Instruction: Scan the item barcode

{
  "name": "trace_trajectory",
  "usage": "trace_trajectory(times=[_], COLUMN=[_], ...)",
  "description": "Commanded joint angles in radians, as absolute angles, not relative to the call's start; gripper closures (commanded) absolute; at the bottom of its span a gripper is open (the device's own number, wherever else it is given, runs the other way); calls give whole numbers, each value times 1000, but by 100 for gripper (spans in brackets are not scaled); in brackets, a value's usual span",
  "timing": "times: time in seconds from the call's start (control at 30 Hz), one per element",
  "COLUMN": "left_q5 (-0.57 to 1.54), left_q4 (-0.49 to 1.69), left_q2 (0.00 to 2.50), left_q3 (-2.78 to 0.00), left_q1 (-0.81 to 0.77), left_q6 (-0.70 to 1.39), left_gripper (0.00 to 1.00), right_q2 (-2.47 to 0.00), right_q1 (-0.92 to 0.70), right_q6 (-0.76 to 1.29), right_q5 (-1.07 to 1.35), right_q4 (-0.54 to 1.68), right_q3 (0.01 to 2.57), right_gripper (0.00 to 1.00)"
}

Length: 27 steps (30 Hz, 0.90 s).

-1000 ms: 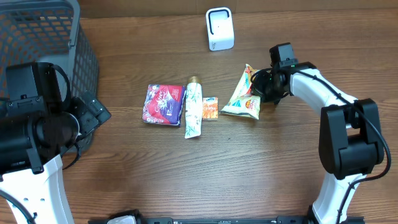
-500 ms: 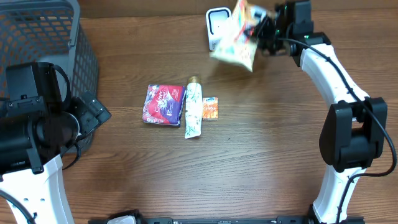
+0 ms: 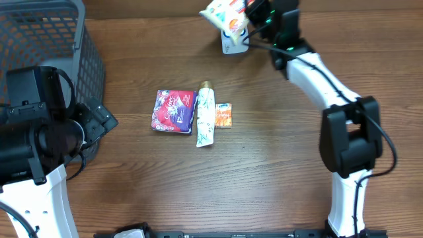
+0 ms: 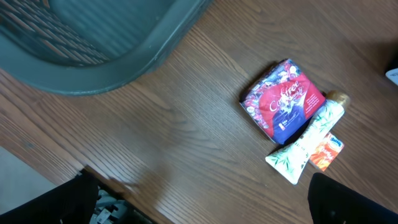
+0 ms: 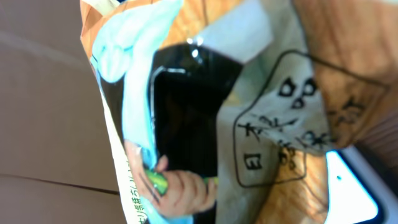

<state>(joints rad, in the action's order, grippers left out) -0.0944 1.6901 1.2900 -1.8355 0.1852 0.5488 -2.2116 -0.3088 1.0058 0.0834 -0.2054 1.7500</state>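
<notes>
Far left a basket (image 3: 92, 63), packet (image 3: 174, 111), tube (image 3: 206, 116) and sachet (image 3: 224, 115) side by side mid-table, snack bag (image 3: 221, 12) over scanner (image 3: 232, 45) at back

My feed shows a dark brown wooden table (image 3: 264, 185), its grain running side to side. Along its far edge lies a paler tan strip (image 3: 152, 8); wall or board, I cannot tell. Past one table edge the left wrist view shows a pale grey surface (image 4: 15, 186). The light is soft and even, with faint shadows.
</notes>
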Motion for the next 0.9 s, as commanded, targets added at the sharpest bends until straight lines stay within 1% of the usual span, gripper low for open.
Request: trace_trajectory(times=[0.0, 0.17, 0.33, 0.57, 0.73, 0.87], left_q5=[-104, -104, -104, -104, -104, -104], left_q4=[1689, 1689, 1689, 1689, 1689, 1689], left_q2=[1290, 1290, 1290, 1290, 1290, 1290], left_q3=[-1834, -1834, -1834, -1834, -1834, -1834], left_q1=[190, 190, 190, 190, 190, 190], left_q6=[564, 564, 564, 564, 564, 564], left_gripper=[0, 0, 0, 0, 0, 0], right_q2=[-2288, -2323, -2323, -2323, -2307, -2248], right_q1=[-321, -318, -313, -299, -255, -203], right_q6=[1025, 1015, 938, 929, 826, 781], right_q5=[-41, -44, -44, -42, 109, 162], right_q4=[-286, -279, -283, -284, -340, -300], right_q3=[1768, 1768, 1768, 1769, 1769, 1769], right_gripper=[96, 96, 96, 96, 96, 96])
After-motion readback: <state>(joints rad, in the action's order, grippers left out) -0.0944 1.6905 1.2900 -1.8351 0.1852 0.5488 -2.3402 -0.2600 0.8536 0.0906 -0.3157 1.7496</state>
